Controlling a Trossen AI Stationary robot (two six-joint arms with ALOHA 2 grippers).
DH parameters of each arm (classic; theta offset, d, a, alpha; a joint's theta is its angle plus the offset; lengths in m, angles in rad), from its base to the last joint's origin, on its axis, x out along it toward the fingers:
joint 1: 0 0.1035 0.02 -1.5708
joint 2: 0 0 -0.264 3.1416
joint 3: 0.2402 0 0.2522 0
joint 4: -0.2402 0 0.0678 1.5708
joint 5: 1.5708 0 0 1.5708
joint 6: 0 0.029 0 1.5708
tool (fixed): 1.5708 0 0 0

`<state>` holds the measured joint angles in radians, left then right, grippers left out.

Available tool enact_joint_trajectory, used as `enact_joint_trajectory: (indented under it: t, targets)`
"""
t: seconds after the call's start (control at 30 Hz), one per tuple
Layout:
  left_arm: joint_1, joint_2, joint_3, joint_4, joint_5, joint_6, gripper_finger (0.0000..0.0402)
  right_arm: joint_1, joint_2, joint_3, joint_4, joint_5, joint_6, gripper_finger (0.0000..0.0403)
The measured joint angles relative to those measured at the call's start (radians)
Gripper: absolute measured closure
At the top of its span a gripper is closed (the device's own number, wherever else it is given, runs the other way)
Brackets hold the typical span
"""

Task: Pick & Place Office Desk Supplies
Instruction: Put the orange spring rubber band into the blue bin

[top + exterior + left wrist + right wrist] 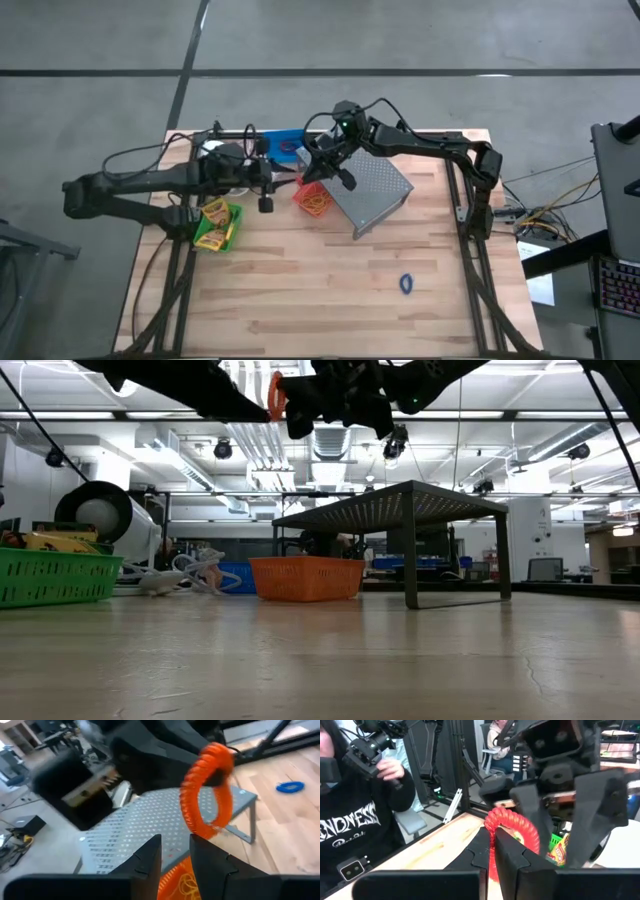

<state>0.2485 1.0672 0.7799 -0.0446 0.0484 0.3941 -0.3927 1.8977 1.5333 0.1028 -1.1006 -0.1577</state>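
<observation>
A red ring band (514,827) hangs in the air above the red-orange bin (313,198), with my right gripper (492,845) shut on it. My left gripper (175,851) faces it from the table's left. It is open by a narrow gap with nothing between its fingers, and its tips stop just short of the band (207,790). The green bin (218,226) at the left holds yellow-and-green crayon boxes. A blue bin (283,145) stands at the far edge. A blue ring band (406,284) lies flat on the table near the front right. My right gripper pinches the red ring band's rim (491,829) between its two shut fingers, coming about level from the table's right. The band stands upright on edge, lifted clear over the red-orange bin, and its free side (192,795) points toward my left gripper.
A grey perforated metal rack (372,195) stands just right of the red-orange bin. A white roll with white cord (100,510) sits at the far left behind the green bin. A person in a dark sweater (355,820) sits beyond the table's edge. Bare wood lies along the near edge.
</observation>
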Motion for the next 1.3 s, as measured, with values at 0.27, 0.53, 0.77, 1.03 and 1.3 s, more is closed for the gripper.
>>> enact_joint_trajectory:
  t: [0.27,0.53,0.77,1.03,1.3]
  targets:
    - [-0.007,-0.011,0.000,0.004,0.006,-0.004,0.0297,0.000,0.000,0.000,-0.018,0.001,-0.019,0.0392]
    - [-0.006,-0.011,0.000,0.016,0.084,-0.007,0.0297,0.000,0.000,0.000,-0.019,0.001,-0.020,0.0392]
    - [-0.007,-0.011,0.000,0.026,0.212,-0.009,0.0297,0.000,0.000,0.000,-0.024,0.002,-0.025,0.0392]
    - [-0.007,-0.012,0.000,0.020,0.212,-0.012,0.0297,0.000,0.000,0.000,-0.048,0.003,-0.031,0.0392]
    - [-0.007,-0.012,0.000,-0.040,0.242,-0.039,0.0297,-0.004,0.000,0.000,-0.048,0.003,-0.034,0.0392]
